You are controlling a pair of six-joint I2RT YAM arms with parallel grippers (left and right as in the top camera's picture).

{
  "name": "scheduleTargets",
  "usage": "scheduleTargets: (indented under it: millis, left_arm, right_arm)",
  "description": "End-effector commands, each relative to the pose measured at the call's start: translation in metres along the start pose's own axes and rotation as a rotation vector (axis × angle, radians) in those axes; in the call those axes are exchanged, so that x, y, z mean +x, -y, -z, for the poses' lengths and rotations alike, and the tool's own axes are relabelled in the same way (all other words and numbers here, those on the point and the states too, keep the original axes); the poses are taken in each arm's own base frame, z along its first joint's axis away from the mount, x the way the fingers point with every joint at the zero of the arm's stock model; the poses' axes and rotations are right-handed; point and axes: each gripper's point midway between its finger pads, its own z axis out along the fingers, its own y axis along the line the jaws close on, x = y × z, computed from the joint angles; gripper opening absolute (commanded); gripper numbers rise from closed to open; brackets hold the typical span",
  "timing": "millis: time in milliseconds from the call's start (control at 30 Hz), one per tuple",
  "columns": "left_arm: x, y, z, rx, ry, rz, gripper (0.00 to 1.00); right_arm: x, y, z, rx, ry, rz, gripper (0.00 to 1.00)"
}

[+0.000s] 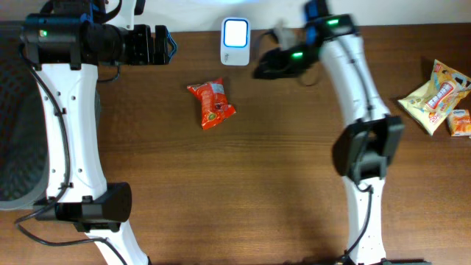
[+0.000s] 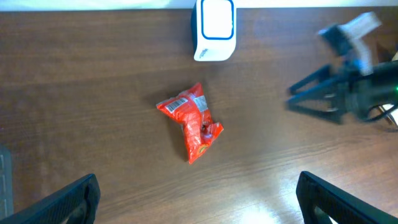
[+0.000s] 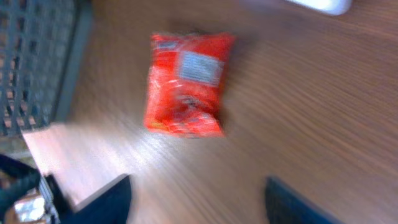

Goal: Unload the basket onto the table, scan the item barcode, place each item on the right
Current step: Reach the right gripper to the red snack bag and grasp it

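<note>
You'll find the red snack packet (image 1: 211,104) lying flat and crinkled on the counter (image 1: 280,184). It is near the white scanner (image 1: 235,32), slightly to its left and not touching it. Its white barcode label (image 2: 189,102) faces up, at the end nearer the scanner. The scanner's blue-rimmed window glows.

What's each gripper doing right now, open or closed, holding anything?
Left gripper: jaws wide open, holding nothing.
Right gripper: jaws apart, holding nothing; the red snack packet lies loose on the table.
</note>
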Motion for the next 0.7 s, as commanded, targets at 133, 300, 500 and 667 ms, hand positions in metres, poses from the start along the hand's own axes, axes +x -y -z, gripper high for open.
scheduleTargets:
  millis: [133,300,500,667]
  left_arm:
    - [-0.002,0.001,0.007,0.001,0.018,-0.023,0.99]
    - [-0.002,0.001,0.007,0.002,0.018,-0.023,0.99]
    - [-0.002,0.001,0.007,0.002,0.018,-0.023,0.99]
    - [-0.002,0.001,0.007,0.002,0.018,-0.023,0.99]
  right_arm:
    - [-0.006,-0.035,-0.085,0.188,0.015,-0.168,0.04]
    - [0.003,-0.034,-0.129,0.278,0.005,-0.155,0.04]
    - [0.030,-0.013,-0.178,0.304,-0.069,-0.178,0.04]
    - [0.069,0.003,-0.176,0.355,-0.221,-0.217,0.04]
